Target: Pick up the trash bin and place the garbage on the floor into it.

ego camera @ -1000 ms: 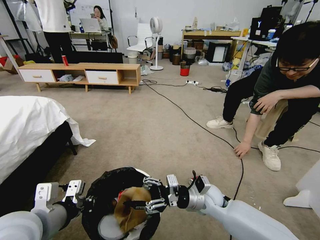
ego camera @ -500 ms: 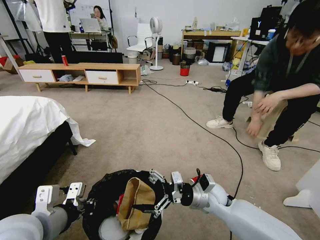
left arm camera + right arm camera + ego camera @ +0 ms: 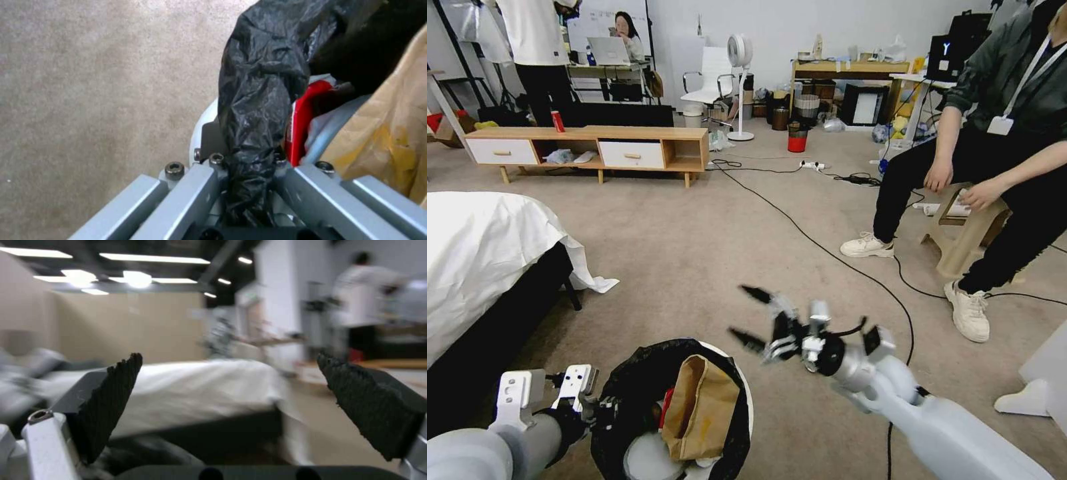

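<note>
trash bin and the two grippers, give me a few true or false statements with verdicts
1. The brown paper bag sits in the trash bin. True.
2. The right gripper is shut on the paper bag. False: it is open, empty, raised beside the bin.
3. The left gripper clamps the bin's black-lined rim. True.
4. The bin holds nothing but the bag. False: a red packet lies beside it.
5. The bin lies tipped over on the floor. False: it is upright, mouth up.
</note>
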